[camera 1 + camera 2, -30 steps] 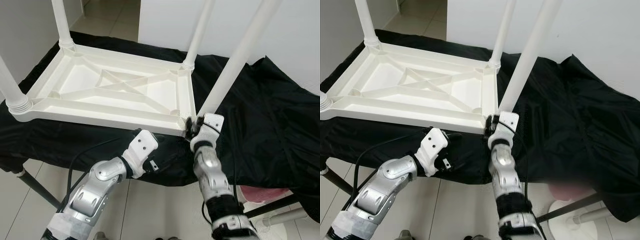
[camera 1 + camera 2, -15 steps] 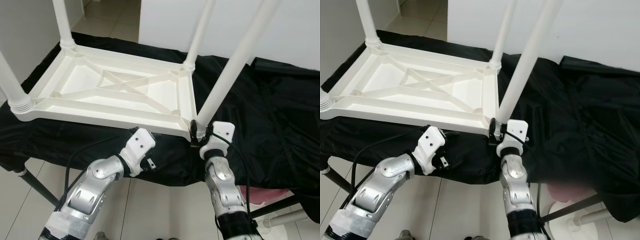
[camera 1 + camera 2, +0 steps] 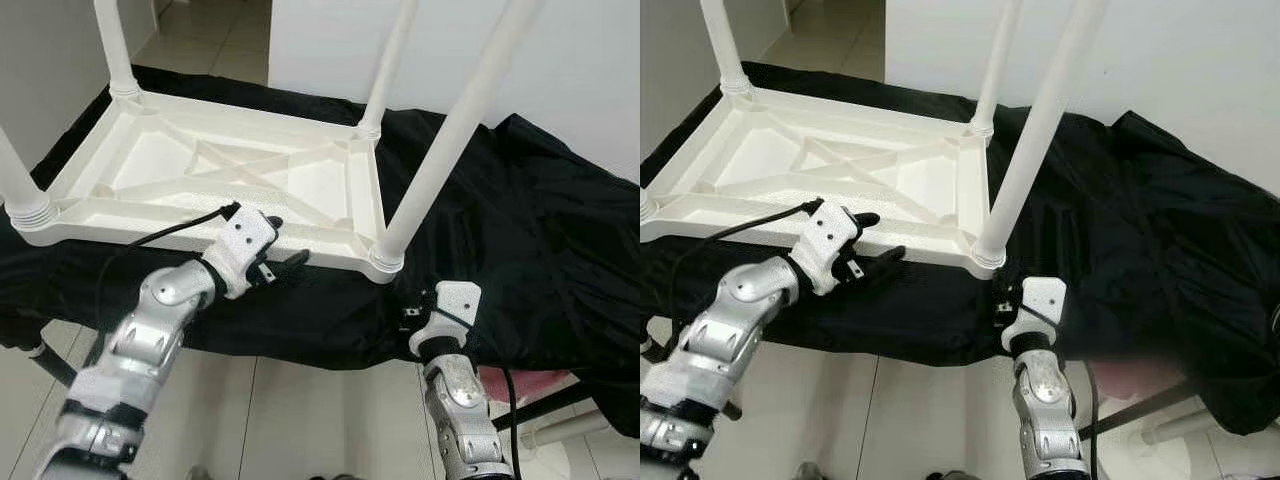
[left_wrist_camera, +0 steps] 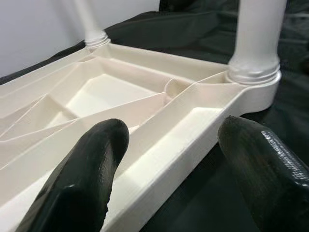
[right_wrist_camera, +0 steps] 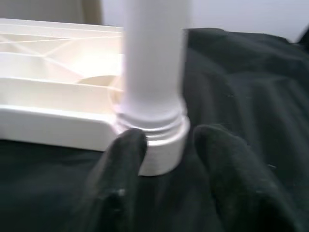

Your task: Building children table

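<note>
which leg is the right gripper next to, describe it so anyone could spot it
Start at the black cloth with the white table frame lying upside down on it, four white legs standing up. The leg is at the frame's near corner on the robot's right, just above the right gripper. It leans outward and looks thick, while the two far legs stand nearly straight.
</note>
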Robot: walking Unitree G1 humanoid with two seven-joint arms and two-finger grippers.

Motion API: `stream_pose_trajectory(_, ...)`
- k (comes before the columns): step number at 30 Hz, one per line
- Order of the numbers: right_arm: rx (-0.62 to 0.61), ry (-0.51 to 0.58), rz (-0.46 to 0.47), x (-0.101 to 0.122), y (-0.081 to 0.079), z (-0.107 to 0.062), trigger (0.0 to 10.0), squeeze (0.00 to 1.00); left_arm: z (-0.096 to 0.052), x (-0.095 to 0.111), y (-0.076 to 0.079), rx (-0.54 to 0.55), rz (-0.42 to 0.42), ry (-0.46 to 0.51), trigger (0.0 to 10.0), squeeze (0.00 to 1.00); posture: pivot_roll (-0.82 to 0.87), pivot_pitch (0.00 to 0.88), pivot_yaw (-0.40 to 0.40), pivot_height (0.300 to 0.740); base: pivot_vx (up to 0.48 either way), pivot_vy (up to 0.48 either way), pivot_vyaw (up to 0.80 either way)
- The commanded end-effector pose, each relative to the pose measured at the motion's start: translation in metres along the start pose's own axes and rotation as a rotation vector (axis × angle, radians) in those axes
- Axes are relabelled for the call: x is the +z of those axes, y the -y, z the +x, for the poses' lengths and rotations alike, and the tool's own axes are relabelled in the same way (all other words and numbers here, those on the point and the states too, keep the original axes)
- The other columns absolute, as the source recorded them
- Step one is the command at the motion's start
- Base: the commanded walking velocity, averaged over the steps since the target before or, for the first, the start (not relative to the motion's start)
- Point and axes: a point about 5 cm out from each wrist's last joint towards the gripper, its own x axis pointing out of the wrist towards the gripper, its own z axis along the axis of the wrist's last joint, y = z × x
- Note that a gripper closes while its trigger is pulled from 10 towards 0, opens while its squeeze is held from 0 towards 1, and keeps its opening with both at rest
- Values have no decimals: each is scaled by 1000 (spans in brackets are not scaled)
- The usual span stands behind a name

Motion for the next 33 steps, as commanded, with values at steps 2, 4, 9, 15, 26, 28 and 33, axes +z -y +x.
stream_pose_trajectory(2, 104, -8, 55, -2, -8, -2, 10000, 0, 2, -3, -8, 17, 64, -24, 10000, 0, 80, 79, -111, 740, 0, 0, 0)
stream_pose_trajectory(4, 149, -10, 77, -2, -13, -1, 10000, 0, 2, -4, -10, 3, 73, -34, 10000, 0, 80, 79, -111, 740, 0, 0, 0)
stream_pose_trajectory(9, 292, 11, 120, 7, -29, 7, 10000, 0, 2, -14, -13, -71, 139, -93, 10000, 0, 74, 84, -96, 740, 0, 0, 0)
stream_pose_trajectory(15, 348, 36, 141, 17, -34, 20, 10000, 0, 4, -27, -19, -106, 203, -180, 10000, 0, 73, 85, -93, 740, 0, 0, 0)
stream_pose_trajectory(26, 81, 75, 211, 26, 17, 44, 10000, 0, -1, -53, -47, -17, 298, -401, 10000, 0, 72, 87, -79, 740, 0, 0, 0)
stream_pose_trajectory(28, 22, 68, 217, 24, 27, 45, 10000, 0, -4, -57, -56, 20, 308, -442, 10000, 0, 71, 87, -76, 740, 0, 0, 0)
stream_pose_trajectory(33, 21, 62, 213, 22, 27, 43, 10000, 0, -7, -59, -69, 92, 273, -487, 10000, 0, 66, 88, -67, 740, 0, 0, 0)
